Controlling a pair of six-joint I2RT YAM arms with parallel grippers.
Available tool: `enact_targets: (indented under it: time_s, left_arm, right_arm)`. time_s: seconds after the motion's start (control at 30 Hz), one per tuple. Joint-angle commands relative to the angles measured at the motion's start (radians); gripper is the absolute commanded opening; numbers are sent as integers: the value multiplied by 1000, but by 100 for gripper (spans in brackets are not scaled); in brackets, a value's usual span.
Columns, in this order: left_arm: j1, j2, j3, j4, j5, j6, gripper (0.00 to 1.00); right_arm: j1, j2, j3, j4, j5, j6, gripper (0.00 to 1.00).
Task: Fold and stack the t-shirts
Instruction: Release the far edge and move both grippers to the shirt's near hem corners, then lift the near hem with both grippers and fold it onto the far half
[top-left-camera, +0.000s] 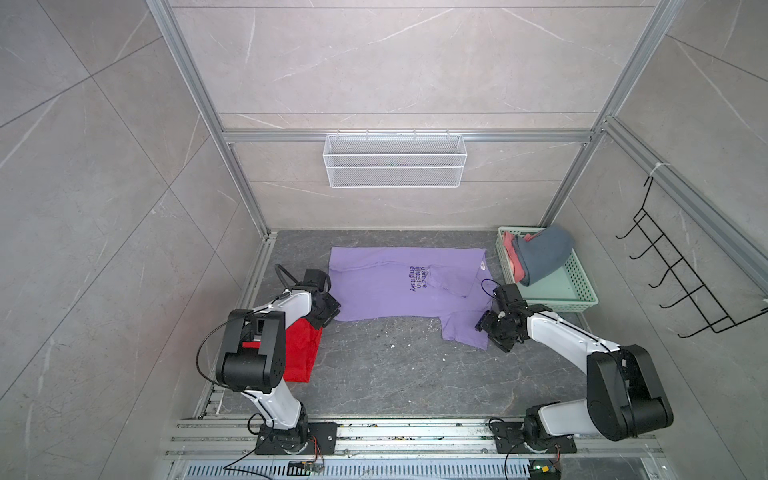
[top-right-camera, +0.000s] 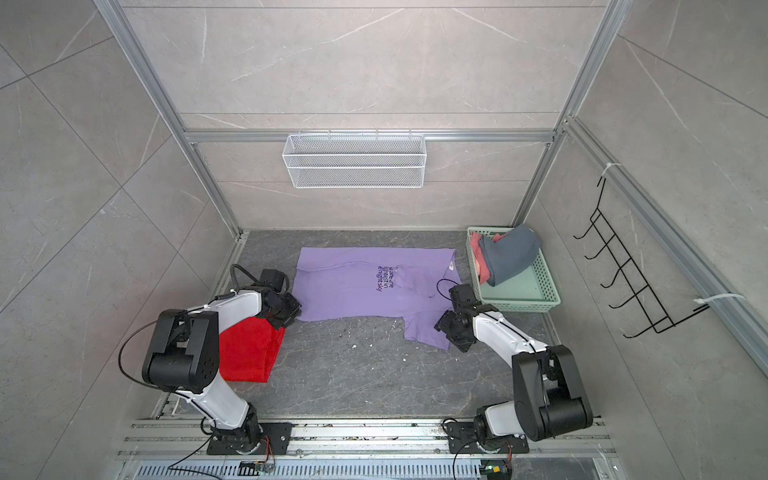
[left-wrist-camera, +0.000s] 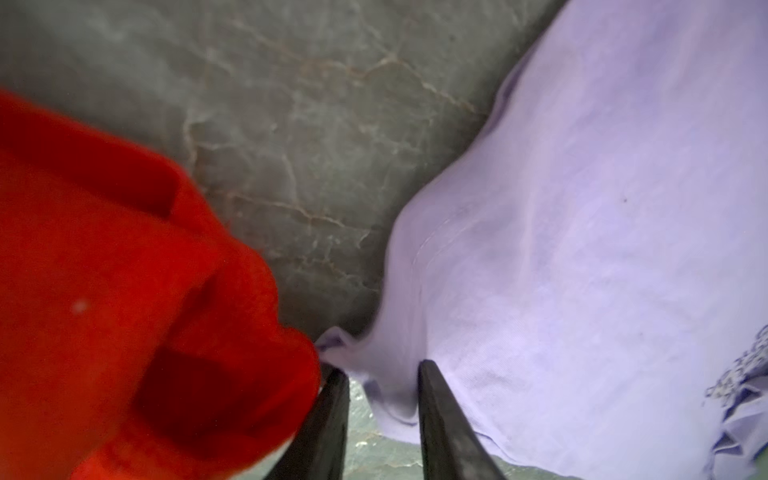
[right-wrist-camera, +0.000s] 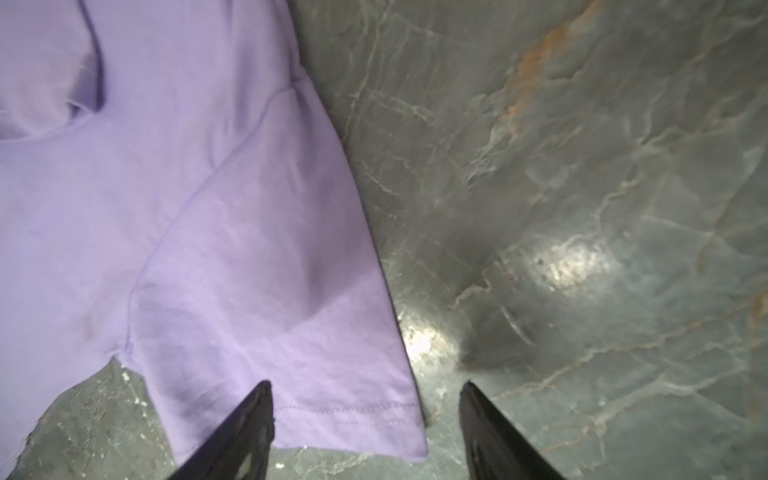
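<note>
The purple shirt (top-left-camera: 395, 286) lies spread on the dark surface (top-left-camera: 395, 374), between the red shirt (top-left-camera: 301, 353) and the basket (top-left-camera: 582, 286). The left claw (left-wrist-camera: 378, 368) is narrow around the purple shirt's near corner, right beside the red shirt. I cannot tell whether it bites the cloth. The right claw (right-wrist-camera: 366, 384) stands wide, one finger over the sleeve (right-wrist-camera: 270, 270) and the other over bare surface, holding nothing.

The main risk is on the left. The red cloth bulges against the outer finger, so a sloppy close could catch both shirts and drag the folded red one askew. A thin bite on the corner could also slip once the cloth is lifted. On the right, closing from here might take only the sleeve's top layer or its very edge, leaving the fold lopsided. If the two arms pull unevenly, the body could skew or wrinkle.

The purple shirt is thin, limp knit with a stitched hem, a dark print and soft creases, and one sleeve is tucked over its chest. The red shirt looks thicker and fuzzier, folded to a rough rectangle. The surface is hard, glossy veined stone with small white specks. The basket is a mint plastic lattice with a blue shirt (top-left-camera: 544, 253) and a pink shirt (top-left-camera: 512, 254) heaped in its far end.
</note>
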Motion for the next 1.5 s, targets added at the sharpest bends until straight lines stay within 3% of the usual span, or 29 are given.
enact_targets:
  time_s: [0.0,0.17,0.5,0.57,0.67,0.83,1.0,1.17,1.33,1.47]
  left_arm:
    - [1,28,13,-29,-28,-16,21]
    - [1,23,14,-32,-30,-20,13]
    - [1,23,37,-59,-31,-20,11]
    - [1,19,37,-62,-32,-22,10]
    - [1,6,29,-63,-35,-28,9]
    - [0,-37,8,-103,-59,-30,5]
    - [0,-121,-38,-135,-61,-39,0]
    - [3,-128,26,-143,-8,-20,0]
    - [2,-11,204,-173,78,36,0]
    - [7,91,340,-199,71,44,0]
  right_arm:
    - [0,17,-5,-38,13,34,71]
    - [4,-8,-23,-107,-2,42,69]
    - [57,81,-41,-36,-86,85,57]
    - [73,112,-44,6,-109,107,45]
    - [79,110,-49,24,-85,145,18]
    - [79,-25,-8,-42,47,112,0]
    - [83,-72,91,-106,67,110,0]
    - [85,-54,224,-78,74,140,0]
    - [81,99,453,-47,79,105,0]
    - [51,243,627,-34,75,108,0]
